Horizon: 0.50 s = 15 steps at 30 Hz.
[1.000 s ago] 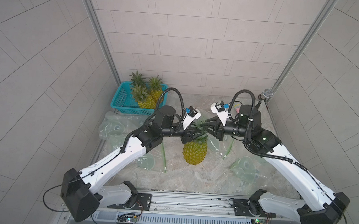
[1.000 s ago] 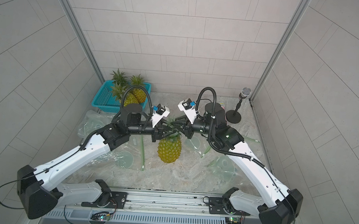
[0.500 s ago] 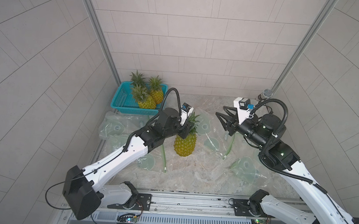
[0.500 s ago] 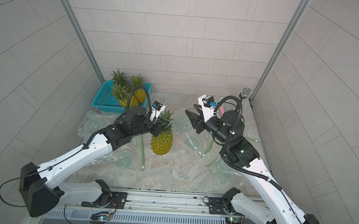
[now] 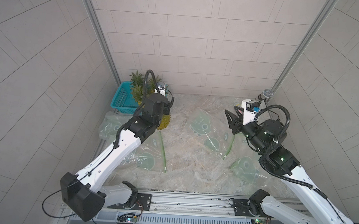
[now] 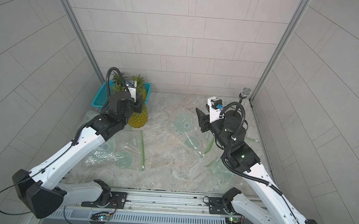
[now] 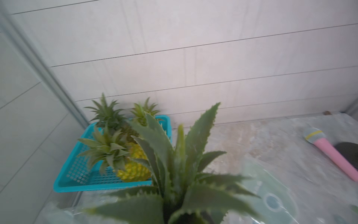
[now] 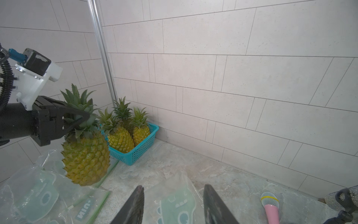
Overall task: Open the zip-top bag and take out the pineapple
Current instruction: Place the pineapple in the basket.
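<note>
pineapple (image 8: 85,155): out of the bag, hanging upright, crown up, over the far left part of the bench (image 5: 183,160), just beside the basket (image 8: 143,149).
left gripper (image 8: 85,116): clamped on the crown; the nearer arm.
right gripper (image 8: 173,187): jaws apart, empty, well apart from it, over the bags (image 5: 203,127).
in the way: three pineapples (image 8: 120,137) in the basket's right part; pink mic (image 8: 271,205) near the far right corner.

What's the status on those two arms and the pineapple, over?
Left gripper shut on pineapple crown, fruit hanging above empty bags. Right gripper open, empty. Basket beyond holds three pineapples, room at its left side.
</note>
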Motion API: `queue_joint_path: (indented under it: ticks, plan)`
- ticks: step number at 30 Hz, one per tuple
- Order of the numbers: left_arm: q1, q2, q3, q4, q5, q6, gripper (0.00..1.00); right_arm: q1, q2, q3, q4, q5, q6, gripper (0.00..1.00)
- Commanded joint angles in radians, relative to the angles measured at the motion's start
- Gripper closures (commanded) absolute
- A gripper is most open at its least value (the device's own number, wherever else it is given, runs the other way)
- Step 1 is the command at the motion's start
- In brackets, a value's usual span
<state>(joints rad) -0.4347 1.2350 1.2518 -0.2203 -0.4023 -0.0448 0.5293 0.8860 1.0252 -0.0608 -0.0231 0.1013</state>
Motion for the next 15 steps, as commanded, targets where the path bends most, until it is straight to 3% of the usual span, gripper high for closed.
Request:
queue_joint_path:
  ticks: [1,7,15]
  plan:
    - [0.112,-0.044,0.03,0.142,-0.021,-0.009,0.95,-0.013,-0.021,0.013,0.012,0.027,-0.014,0.49]
    - [0.328,0.002,0.06,0.141,0.064,-0.076,0.95,-0.041,-0.028,0.021,-0.007,0.0,-0.021,0.49]
    - [0.511,0.11,0.127,0.201,0.153,-0.069,0.95,-0.065,-0.037,0.018,-0.03,-0.028,-0.022,0.48]
